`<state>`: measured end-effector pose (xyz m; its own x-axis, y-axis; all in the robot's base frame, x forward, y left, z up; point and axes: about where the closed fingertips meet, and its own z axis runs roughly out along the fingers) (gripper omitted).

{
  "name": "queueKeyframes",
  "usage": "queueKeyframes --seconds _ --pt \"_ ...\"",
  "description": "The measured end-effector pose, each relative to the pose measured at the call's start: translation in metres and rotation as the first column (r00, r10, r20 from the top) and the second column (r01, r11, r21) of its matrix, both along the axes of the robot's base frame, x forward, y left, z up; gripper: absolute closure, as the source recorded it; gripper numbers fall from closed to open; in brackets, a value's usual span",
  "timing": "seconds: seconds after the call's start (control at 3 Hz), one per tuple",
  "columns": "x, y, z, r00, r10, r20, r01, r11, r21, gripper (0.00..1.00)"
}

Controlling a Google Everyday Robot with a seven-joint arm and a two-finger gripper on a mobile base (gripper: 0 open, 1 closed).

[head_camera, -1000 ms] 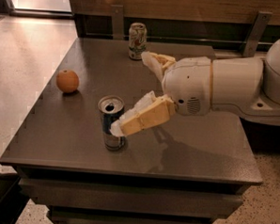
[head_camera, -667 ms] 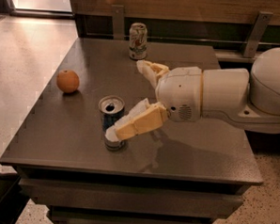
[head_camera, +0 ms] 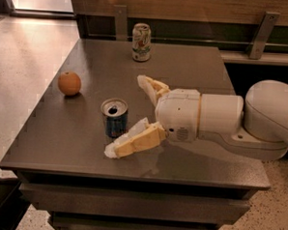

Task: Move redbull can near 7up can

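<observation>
The redbull can (head_camera: 115, 118), blue and silver with an opened top, stands upright on the dark table (head_camera: 194, 71) near its front left. The 7up can (head_camera: 141, 42), white with green and red markings, stands upright at the table's far edge. My gripper (head_camera: 129, 116) reaches in from the right, low over the table, and is open. One finger (head_camera: 132, 144) lies just in front and to the right of the redbull can, the other finger (head_camera: 151, 87) is behind and to the right of it. The can sits at the mouth of the gripper, not held.
An orange (head_camera: 69, 83) rests on the table's left side. A wooden wall with metal brackets (head_camera: 261, 27) runs behind the table. The floor lies to the left and in front.
My gripper and arm have moved left and lower, so the open fingers now sit on either side of the redbull can's right flank. The cans and the orange have not moved.
</observation>
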<state>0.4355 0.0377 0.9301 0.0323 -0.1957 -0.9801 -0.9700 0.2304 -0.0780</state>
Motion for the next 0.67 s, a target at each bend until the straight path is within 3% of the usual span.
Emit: queueKeyframes --seconds 0.67 --pt "0.003 0.020 -0.023 0.9989 0.029 0.036 -0.032 0.995 0.090 0.00"
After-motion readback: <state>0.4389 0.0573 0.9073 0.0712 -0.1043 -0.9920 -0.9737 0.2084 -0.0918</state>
